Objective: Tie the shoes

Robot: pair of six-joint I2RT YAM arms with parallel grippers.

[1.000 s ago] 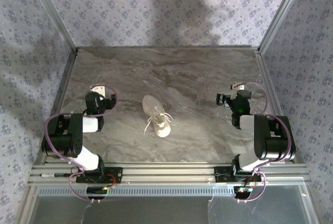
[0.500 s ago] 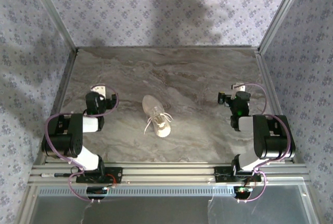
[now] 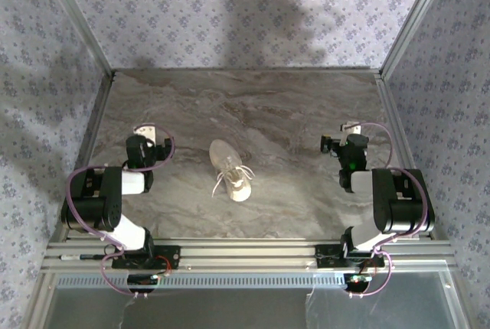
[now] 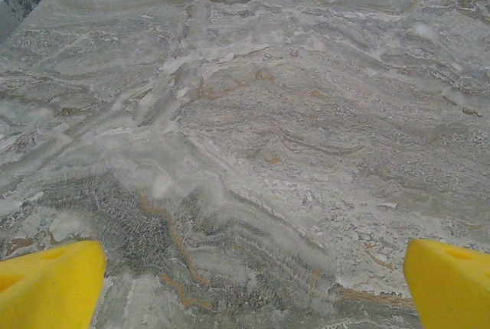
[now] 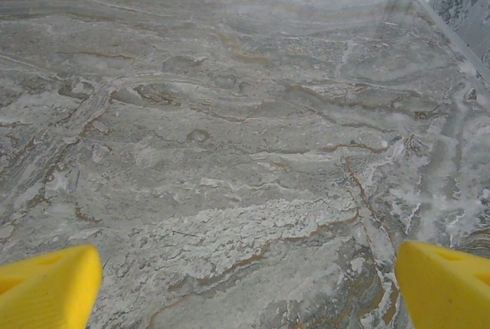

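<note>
On the marble table (image 3: 291,107), sneaker (image 3: 232,170) between the two arms.

I counted one white sneaker (image 3: 231,170) lying on one marble-patterned table (image 3: 306,107). Its laces (image 3: 220,184) were too thin from above for me to count the loose ends. I had two arms, the left arm (image 3: 103,199) and the right arm (image 3: 390,203). They carried two grippers, the left gripper (image 3: 145,131) and the right gripper (image 3: 348,131), one per arm. Each wrist camera gave me two yellow fingertips, four altogether: the left fingertips (image 4: 50,283) and the right fingertips (image 5: 46,287). Around the table I made out three wallpapered walls: one back wall (image 3: 245,15), one left wall (image 3: 38,99) and one right wall (image 3: 452,92).
</note>
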